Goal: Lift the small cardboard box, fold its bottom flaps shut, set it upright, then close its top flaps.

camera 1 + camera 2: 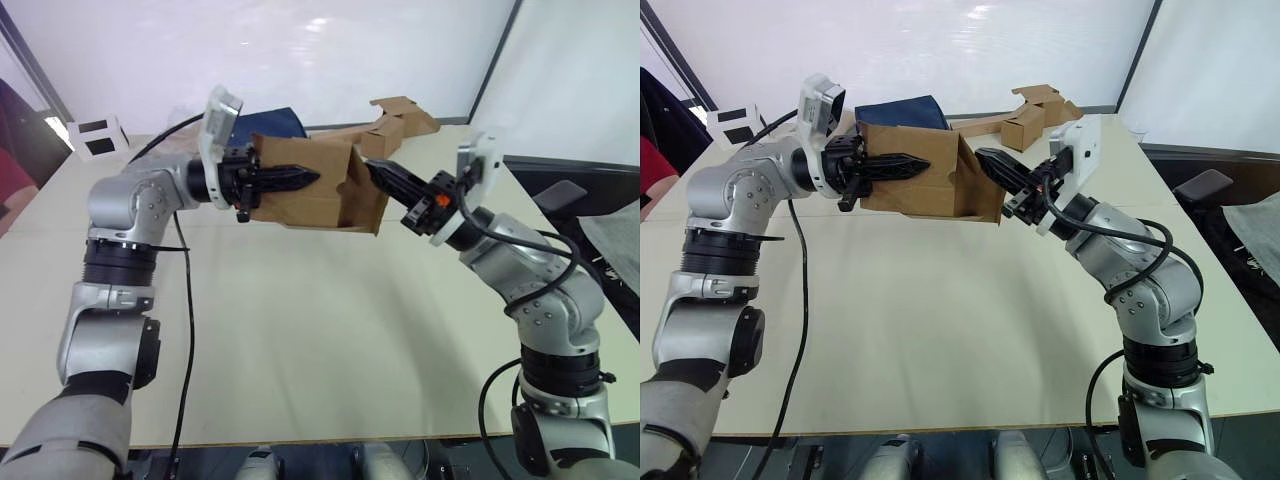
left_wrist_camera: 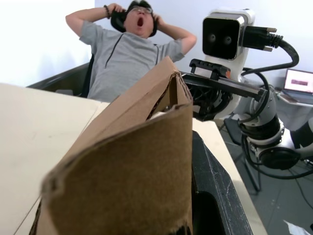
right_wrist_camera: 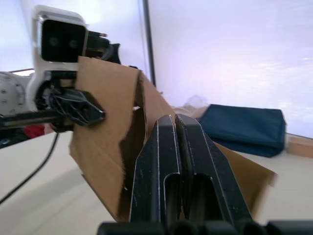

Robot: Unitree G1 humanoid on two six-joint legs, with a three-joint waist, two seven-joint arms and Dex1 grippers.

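The small cardboard box (image 1: 310,195) hangs on its side above the table (image 1: 300,330), plain brown and partly flattened. My left gripper (image 1: 303,180) is shut on its near wall, one black finger (image 2: 210,181) lying along the cardboard. My right gripper (image 1: 378,172) is shut with nothing in it, and its tips (image 3: 173,122) press against the box's right end. A flap (image 1: 365,200) at that end hangs half folded. I cannot tell whether these are the bottom flaps or the top flaps. The box's other end is hidden behind my left gripper.
A cluster of brown cardboard boxes (image 1: 400,120) lies at the table's far right, with a dark blue bag (image 1: 902,112) beside it. A small white block with black squares (image 1: 97,136) stands at the far left. A person in a grey shirt (image 2: 127,58) sits beyond the table.
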